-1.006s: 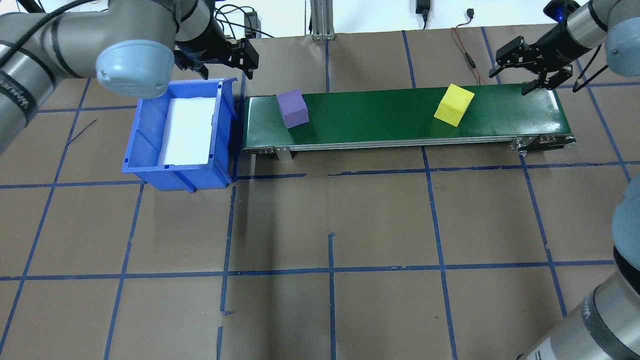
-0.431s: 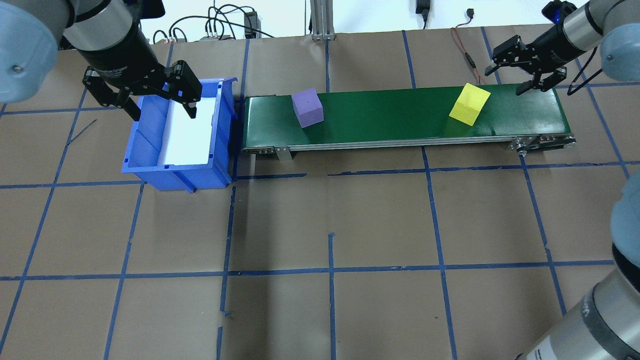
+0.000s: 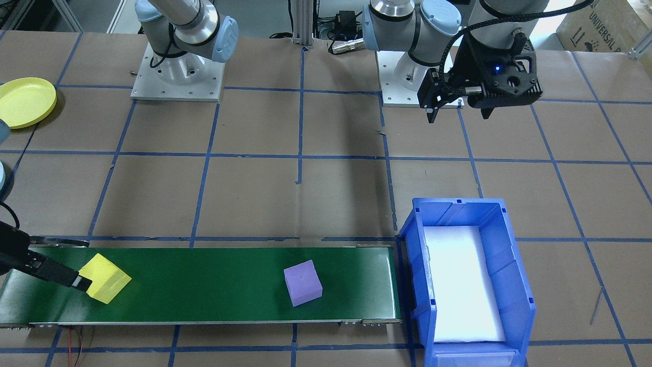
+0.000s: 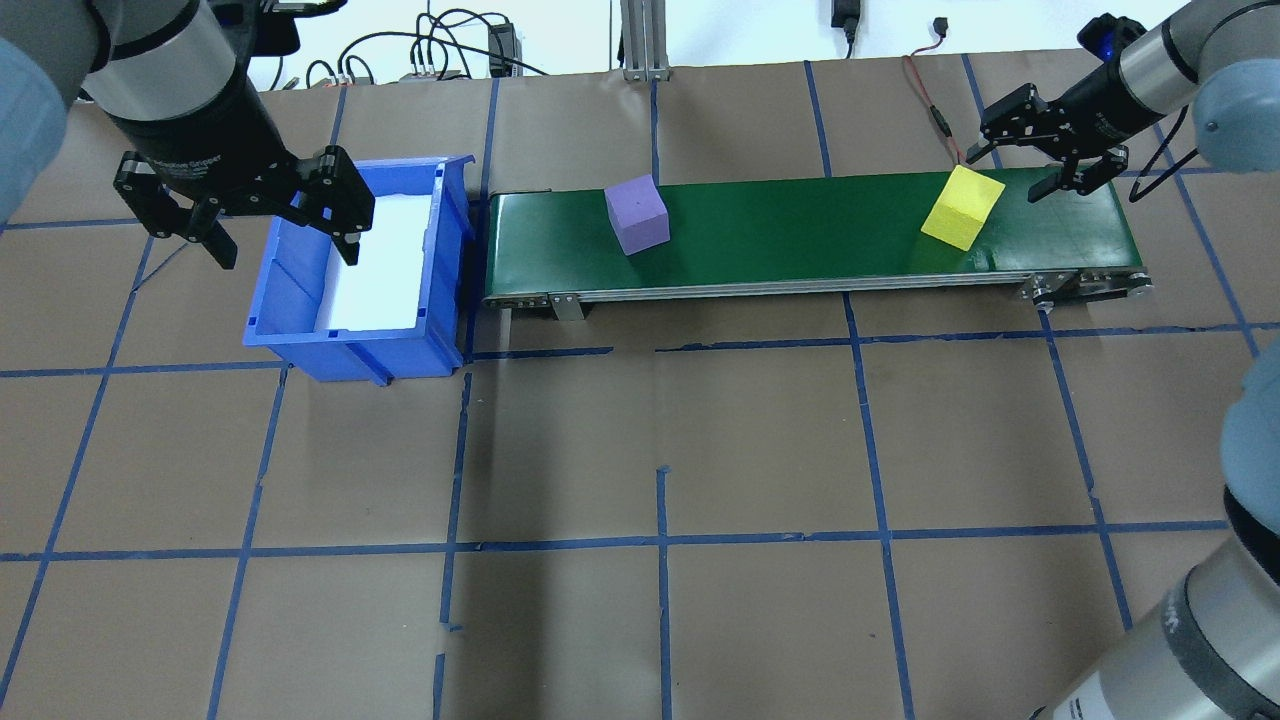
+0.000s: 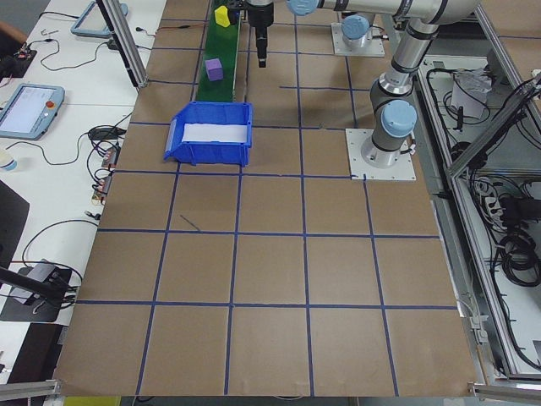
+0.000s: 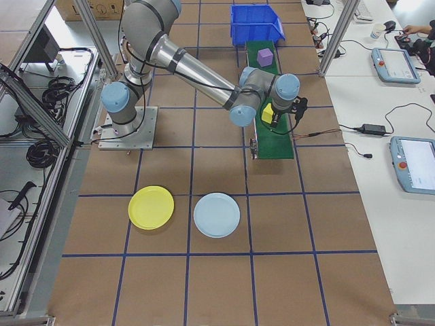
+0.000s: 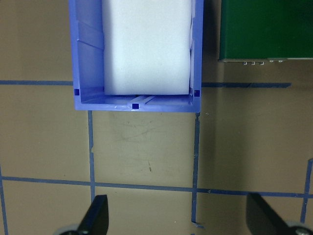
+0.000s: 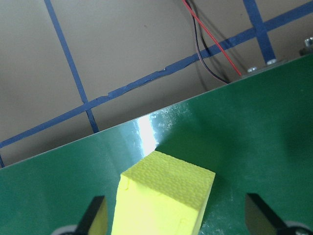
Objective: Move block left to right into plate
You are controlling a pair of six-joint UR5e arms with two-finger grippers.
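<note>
The yellow block point(image 4: 962, 207) lies turned at an angle near the right end of the green conveyor belt point(image 4: 800, 215), just in front of the right gripper point(image 4: 1055, 150), whose fingers are held apart around nothing. A corner-first or missed grasp could be caused by that skew if the belt is running, the block being carried off the end. The yellow plate point(image 6: 151, 206), well apart from the belt beside a light blue plate point(image 6: 217, 214), is shown in the exterior right view but not overhead, where the left gripper point(image 4: 275, 220) is seen spread open and empty over the table beside the blue bin point(image 4: 300, 330).

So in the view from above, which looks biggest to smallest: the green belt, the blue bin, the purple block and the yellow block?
1. Green belt, by far the longest.
2. Blue bin.
3. Purple block and yellow block: these look about alike, so I would not rank one over the other.
</note>
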